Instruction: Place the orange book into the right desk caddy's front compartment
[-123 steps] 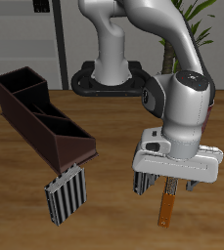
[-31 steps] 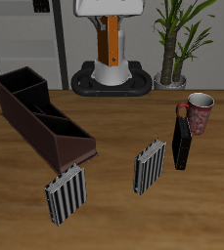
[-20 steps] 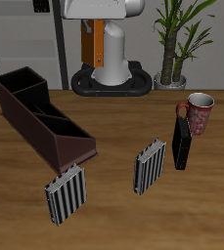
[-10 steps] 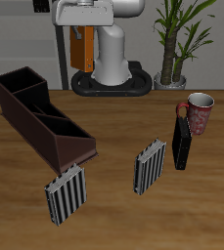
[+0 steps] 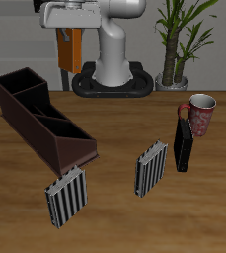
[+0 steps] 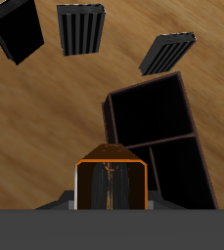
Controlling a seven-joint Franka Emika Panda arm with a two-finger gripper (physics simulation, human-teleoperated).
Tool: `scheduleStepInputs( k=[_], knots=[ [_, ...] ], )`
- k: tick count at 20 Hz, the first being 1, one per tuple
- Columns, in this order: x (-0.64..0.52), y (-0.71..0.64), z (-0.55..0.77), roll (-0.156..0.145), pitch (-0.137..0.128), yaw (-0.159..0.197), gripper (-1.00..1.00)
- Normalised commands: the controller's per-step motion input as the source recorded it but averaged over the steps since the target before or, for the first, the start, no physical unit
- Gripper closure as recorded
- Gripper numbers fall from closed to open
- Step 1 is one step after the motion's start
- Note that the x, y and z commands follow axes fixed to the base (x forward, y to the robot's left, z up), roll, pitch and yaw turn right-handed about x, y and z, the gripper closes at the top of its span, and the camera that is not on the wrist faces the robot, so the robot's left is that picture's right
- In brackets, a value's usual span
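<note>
The gripper (image 5: 66, 33) is held high in the air, above the back end of the table (image 5: 114, 148). The orange book (image 5: 67, 47) is squeezed between its two fingers and hangs straight down from them. The book is seen as an upright orange block with a darker side at the left and a brighter side at the right. In the wrist view the orange book (image 6: 112, 181) is seen end on, as an orange frame around a dark brown middle. None of the table is touched by the book.

Below and toward the table's front edge, the right desk caddy (image 5: 43, 117) is found. It is a long, dark brown box with an open top, and it is split inside by thin walls. In the wrist view the right desk caddy (image 6: 162, 137) is seen from above, and its parts look dark and hollow.

Two grey and black striped slabs (image 5: 65, 196) (image 5: 151, 169) are stood near the table's front edge, the first one just beside the caddy's front end. A black book (image 5: 184, 144) is stood upright farther along, next to a red mug (image 5: 199, 115). A potted plant (image 5: 176, 44) is seen at the back, beside the robot's base (image 5: 113, 83)
</note>
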Motion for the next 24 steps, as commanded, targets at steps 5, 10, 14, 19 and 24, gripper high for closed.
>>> scheduleStepInputs(
  k=[5,10,14,19,24],
  knots=[
    [-0.09,-0.22,-0.07,0.014,-0.017,0.097,1.0],
    [-0.04,-0.13,-0.14,0.001,0.021,0.069,1.0],
    [-0.07,-0.14,-0.08,-0.03,0.011,0.05,1.0],
    [0.04,-0.44,0.01,-0.066,-0.016,0.095,1.0],
    [-0.04,-0.28,0.12,-0.041,-0.03,0.002,1.0]
  ],
)
